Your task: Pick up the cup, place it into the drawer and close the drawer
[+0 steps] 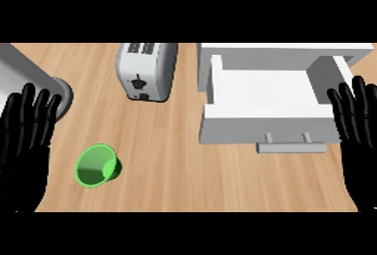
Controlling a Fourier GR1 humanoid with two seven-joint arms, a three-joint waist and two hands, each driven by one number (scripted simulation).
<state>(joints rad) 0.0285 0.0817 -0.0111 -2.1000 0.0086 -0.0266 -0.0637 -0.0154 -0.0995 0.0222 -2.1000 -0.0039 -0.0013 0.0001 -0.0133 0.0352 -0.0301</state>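
Item: cup (97,167), green, on desk (191,174) at 8 o'clock, apparently tipped on side, untouched.
Item: drawer (265,130), white, 2 o'clock, pulled open, nothing visible inside; handle (290,147) faces 6 o'clock.
Item: toaster (147,69), 11 o'clock, well apart from cup.
Left hand (26,134): 9 o'clock edge, fingers straight, holds nothing, resting.
Right hand (357,119): 3 o'clock edge, same.
Step, judged: pick-up not yet begun.
Next calls for: left hand, nearer, to reach cup and curl round its wall.

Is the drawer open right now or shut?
Open. The drawer is pulled out of its cabinet toward the robot, its bare white inside showing, the handle at its near edge.
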